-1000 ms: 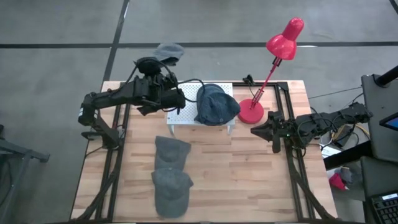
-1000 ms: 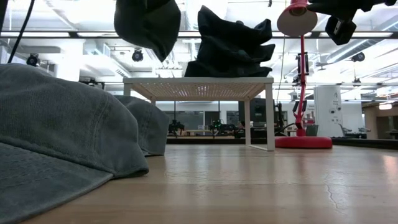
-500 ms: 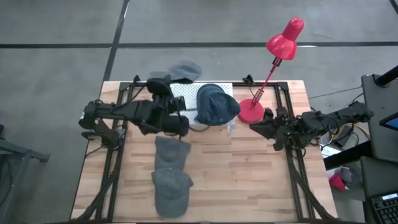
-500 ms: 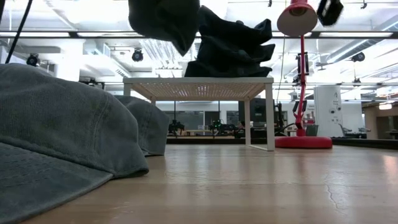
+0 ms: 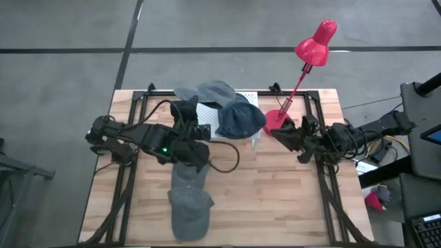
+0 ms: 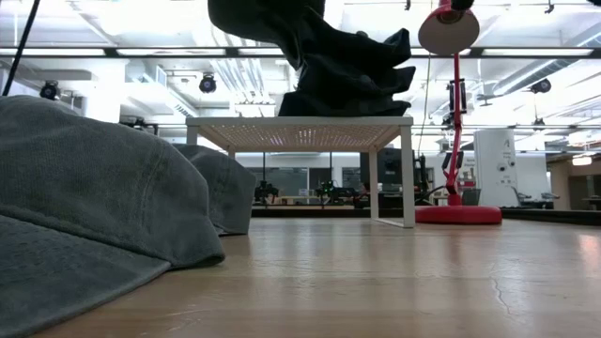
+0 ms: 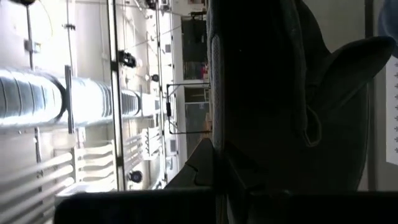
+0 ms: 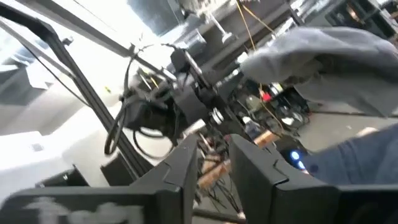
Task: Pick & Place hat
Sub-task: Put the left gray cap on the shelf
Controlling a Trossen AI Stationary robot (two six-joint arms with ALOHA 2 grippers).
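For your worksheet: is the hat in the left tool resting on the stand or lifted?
Lifted: the hat hangs above the stand.

- The left gripper (image 5: 195,118) has swung from the far-left corner of the desk toward the middle, and it now sits over the left edge of the white rack (image 5: 205,122).
- The grey hat (image 5: 210,94) it carries has moved right with it and now overlaps the blue hat (image 5: 241,117) on the rack.
- The right gripper (image 5: 279,133) has moved left, closer to the red lamp's base (image 5: 274,117), and its fingers (image 8: 186,163) have parted a little.
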